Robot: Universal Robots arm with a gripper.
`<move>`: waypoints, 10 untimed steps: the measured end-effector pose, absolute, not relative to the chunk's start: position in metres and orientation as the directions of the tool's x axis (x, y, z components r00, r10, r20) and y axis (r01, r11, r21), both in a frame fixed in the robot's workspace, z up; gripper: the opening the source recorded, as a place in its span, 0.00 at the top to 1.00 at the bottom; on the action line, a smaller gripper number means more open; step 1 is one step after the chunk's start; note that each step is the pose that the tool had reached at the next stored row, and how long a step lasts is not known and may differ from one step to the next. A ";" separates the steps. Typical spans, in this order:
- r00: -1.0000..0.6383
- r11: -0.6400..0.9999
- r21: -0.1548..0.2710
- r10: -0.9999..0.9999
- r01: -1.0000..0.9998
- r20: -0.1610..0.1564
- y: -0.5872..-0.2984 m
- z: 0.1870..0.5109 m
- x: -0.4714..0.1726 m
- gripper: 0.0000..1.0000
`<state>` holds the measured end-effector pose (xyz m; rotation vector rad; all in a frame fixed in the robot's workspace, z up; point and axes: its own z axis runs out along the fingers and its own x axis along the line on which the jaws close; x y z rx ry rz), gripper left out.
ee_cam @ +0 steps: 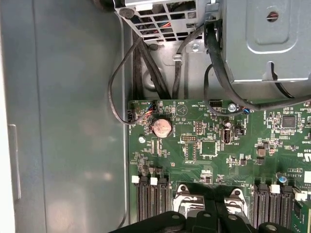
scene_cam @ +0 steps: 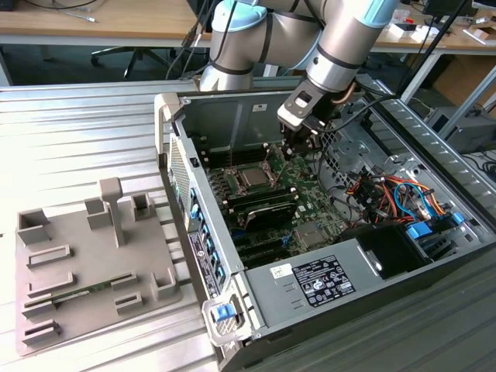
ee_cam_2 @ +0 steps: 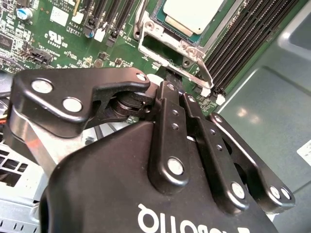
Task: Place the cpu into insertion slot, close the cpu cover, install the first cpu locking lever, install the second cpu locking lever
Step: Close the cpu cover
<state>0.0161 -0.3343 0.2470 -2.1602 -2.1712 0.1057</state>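
With the small flat silver-grey square cpu seated in its socket and framed by the thin silvery windowed cpu cover, the black end effector, seemingly pinched together on nothing visible, hovers at the cover's edge, where any press should, I judge, go slow and straight, clear of the long black memory slots.

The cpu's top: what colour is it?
Pale silver-grey, clearest on the cpu in the second wrist view.

A green motherboard is seen inside a grey metal case, a round coin cell mounted on it. Black cables are routed alongside. The black claw is positioned over silvery metal brackets.
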 end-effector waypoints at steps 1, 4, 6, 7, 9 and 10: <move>-0.005 0.005 -0.103 1.000 0.995 0.006 -0.334 0.247 0.016 0.89; -0.005 0.005 -0.103 1.000 0.995 0.006 -0.334 0.247 0.014 0.89; -0.005 0.005 -0.103 1.000 0.995 0.006 -0.334 0.247 0.013 0.89; -0.005 0.005 -0.103 1.000 0.995 0.006 -0.334 0.247 0.012 0.89; -0.005 0.005 -0.103 1.000 0.995 0.006 -0.334 0.247 0.012 0.89; -0.005 0.005 -0.103 1.000 0.995 0.006 -0.334 0.247 0.011 0.89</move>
